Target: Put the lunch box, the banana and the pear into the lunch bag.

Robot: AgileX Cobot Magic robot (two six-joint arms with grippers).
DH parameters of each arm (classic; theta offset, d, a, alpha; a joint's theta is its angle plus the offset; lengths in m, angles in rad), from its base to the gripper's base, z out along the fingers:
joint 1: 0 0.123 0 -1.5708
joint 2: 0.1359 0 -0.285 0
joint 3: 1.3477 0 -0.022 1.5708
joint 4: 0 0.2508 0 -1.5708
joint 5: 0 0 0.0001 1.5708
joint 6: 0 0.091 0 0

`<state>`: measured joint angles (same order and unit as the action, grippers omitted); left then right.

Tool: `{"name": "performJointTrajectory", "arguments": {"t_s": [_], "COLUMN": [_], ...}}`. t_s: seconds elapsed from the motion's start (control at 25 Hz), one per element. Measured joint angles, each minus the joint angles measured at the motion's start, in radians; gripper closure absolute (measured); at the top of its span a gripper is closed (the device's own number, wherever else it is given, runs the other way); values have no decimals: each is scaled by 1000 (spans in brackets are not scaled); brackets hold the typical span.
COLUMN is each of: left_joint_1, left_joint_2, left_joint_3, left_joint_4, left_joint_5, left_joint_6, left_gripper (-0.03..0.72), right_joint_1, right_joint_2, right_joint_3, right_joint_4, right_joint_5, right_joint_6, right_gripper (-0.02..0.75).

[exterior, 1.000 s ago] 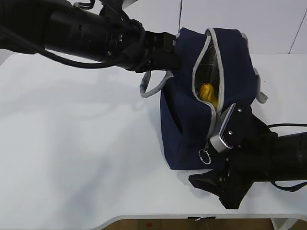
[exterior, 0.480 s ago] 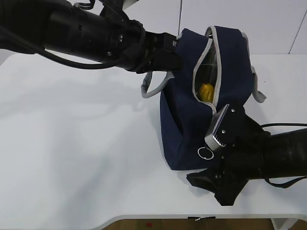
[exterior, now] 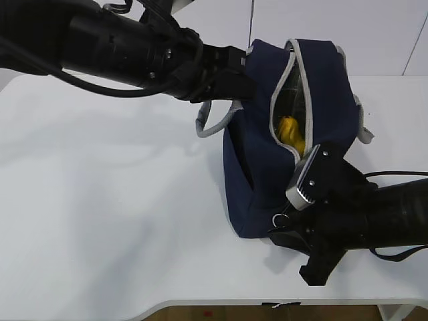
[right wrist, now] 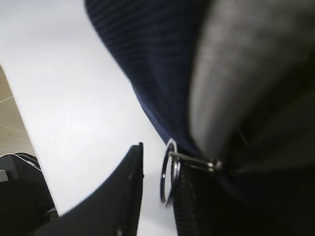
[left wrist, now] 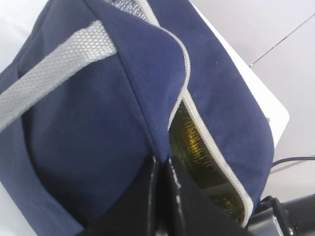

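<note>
Up at the bag's top rear edge, the left gripper [left wrist: 160,196] has its fingers pressed together on a fold of the lunch bag [exterior: 267,167], pinching the navy fabric just beside the grey zipper so the mouth stands agape. Inside that gap, beyond the pinched edge, a yellow fruit [exterior: 289,128] shows against the foil lining; whether it is the banana or the pear cannot be told. Low at the bag's front corner, the right gripper [right wrist: 157,196] sits with the zipper's ring pull [right wrist: 168,172] between its two fingers: one finger touches the ring, the other stands slightly apart, so a firm clamp cannot be confirmed. Both rest over the white table [exterior: 100,214].
</note>
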<state>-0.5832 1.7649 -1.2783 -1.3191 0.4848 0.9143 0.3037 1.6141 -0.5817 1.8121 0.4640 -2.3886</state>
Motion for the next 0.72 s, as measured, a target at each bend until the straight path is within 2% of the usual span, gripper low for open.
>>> {"name": "performJointTrajectory", "arguments": {"t_s": [0.36,0.56,0.72], "left_joint_1": [0,0,0], "left_joint_2": [0,0,0], "left_joint_3": [-2,-2,-2], "left_joint_4": [11,11,11], "left_joint_5": [2,2,3], "left_joint_6": [0,0,0], "left_gripper": [690,690,690], "right_joint_1": [0,0,0], "right_joint_2": [0,6,6], "right_joint_3": [0,-2,-2], "right_joint_4": [0,0,0], "right_joint_5": [-2,-2,-2], "right_joint_6": [0,0,0], "right_gripper": [615,730,731]}}
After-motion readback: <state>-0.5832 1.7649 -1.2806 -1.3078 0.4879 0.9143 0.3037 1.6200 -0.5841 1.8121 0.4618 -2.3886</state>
